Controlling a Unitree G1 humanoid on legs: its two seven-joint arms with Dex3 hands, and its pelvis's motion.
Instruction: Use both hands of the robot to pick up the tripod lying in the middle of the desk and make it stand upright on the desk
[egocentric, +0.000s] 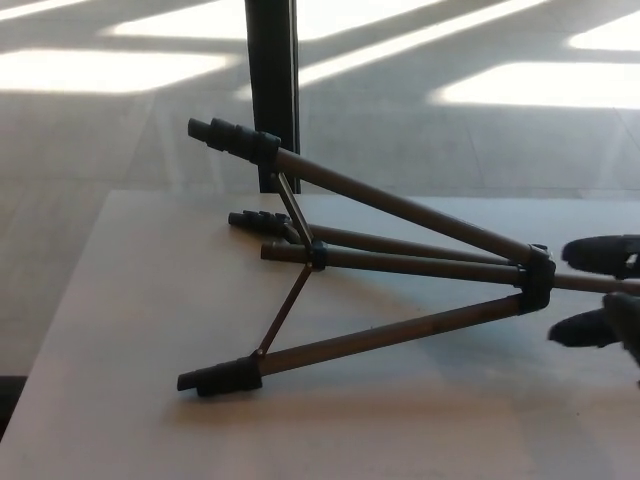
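Note:
The tripod (400, 262) lies on its side across the pale desk (130, 330), legs spread and pointing left. One leg sticks up toward the back with its black foot (232, 137) off the desk. Two other feet (220, 378) (258, 221) rest on the surface. The black collar (535, 280) joins the legs near the right, and the centre column runs off the right edge. My right hand (603, 295) enters at the right edge, open, one finger above the column and one below, just right of the collar. My left hand is out of sight.
A dark upright post (271, 90) stands behind the desk's far edge, close to the raised leg. Sunlit floor lies beyond. The desk's left edge runs diagonally at the lower left.

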